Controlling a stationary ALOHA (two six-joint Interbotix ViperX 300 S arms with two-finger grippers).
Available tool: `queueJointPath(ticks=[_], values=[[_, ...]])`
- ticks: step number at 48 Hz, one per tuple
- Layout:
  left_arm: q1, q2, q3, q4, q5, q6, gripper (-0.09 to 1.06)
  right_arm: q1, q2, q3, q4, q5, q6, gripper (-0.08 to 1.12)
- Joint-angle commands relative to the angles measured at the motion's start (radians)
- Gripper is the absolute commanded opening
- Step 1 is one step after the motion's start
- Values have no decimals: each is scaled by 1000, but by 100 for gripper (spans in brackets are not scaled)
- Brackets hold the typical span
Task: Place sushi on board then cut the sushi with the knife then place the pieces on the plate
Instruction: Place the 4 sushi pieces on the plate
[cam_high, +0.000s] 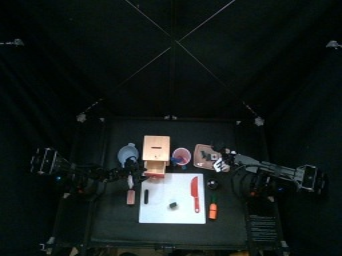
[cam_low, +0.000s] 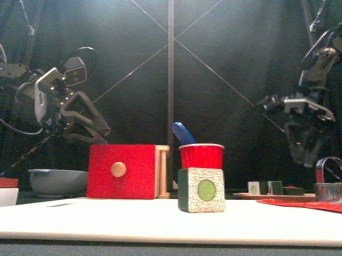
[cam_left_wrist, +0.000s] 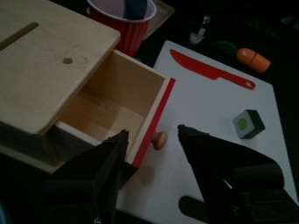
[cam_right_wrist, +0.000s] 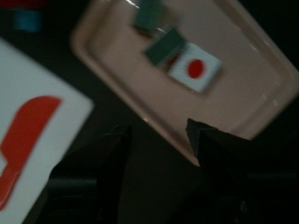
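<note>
Since several cut blocks (cam_right_wrist: 193, 67) of the toy sushi already lie on the flat pink tray (cam_right_wrist: 239, 48), just off the back right corner of the white cutting board (cam_high: 158, 212), we judge that the coming move is to fetch the last dark green sushi block (cam_high: 174, 205). It sits alone on the board, toward its front edge and about midway across. The long red toy knife (cam_high: 195, 192) lies flat on the board just right of that block and apart from it, its long axis running front to back. Our left gripper (cam_left_wrist: 152, 131) hangs over the board's back left corner, beside the red drawer front of the pale wooden box (cam_left_wrist: 52, 79), whose drawer stands pulled out. Its jaws are spread wide and hold nothing. Our right gripper (cam_right_wrist: 156, 125) hangs above the tray's rim, off the board's back right corner, with its jaws likewise apart and empty. From either gripper the block lies toward the board's front. We reckon the left one is somewhat nearer and has a clear path. The right one would have to reach across the knife, though it is the one beside the tray.
</note>
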Motion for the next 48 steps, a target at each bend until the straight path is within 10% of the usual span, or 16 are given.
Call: queueJointPath(ticks=[1, 22, 48], values=[[5, -5, -34, 11, -3, 3, 86, 120, 51, -67, 5, -83, 12, 85], [5, 6, -38, 11, -3, 2, 86, 348, 403, -357, -2, -175, -12, 39], [5, 6, -37, 11, -3, 0, 86, 402, 604, -580, -49, -38, -40, 102]])
